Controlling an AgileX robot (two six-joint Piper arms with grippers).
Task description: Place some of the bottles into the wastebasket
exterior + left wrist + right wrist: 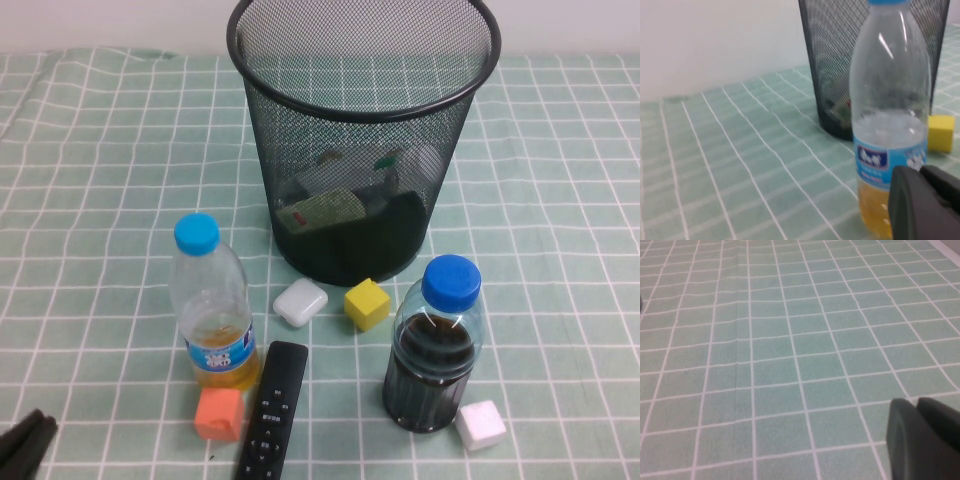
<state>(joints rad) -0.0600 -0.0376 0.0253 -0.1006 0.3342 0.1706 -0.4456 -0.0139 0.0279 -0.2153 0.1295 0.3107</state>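
The black wire-mesh wastebasket [300,130] stands at the far middle of the table; it also shows in the left wrist view [822,60]. Through its mesh I see a clear bottle with a pale label [322,210] lying at the bottom, and a second clear shape [398,172] beside it; their caps are not clear. My left gripper [25,442] is shut and empty at the near left corner, close to the orange-liquid bottle in the left wrist view [920,172]. My right gripper [916,407] is shut and empty over bare cloth, out of the high view.
A blue-capped bottle of orange liquid [212,305] and a blue-capped bottle of dark liquid [433,350] stand in front of the basket. Between them lie a white case [300,301], a yellow cube [366,303] and a black remote [272,412]; an orange cube [219,413] lies in front of the orange-liquid bottle; a white cube [481,424] lies to the right of the dark-liquid bottle.
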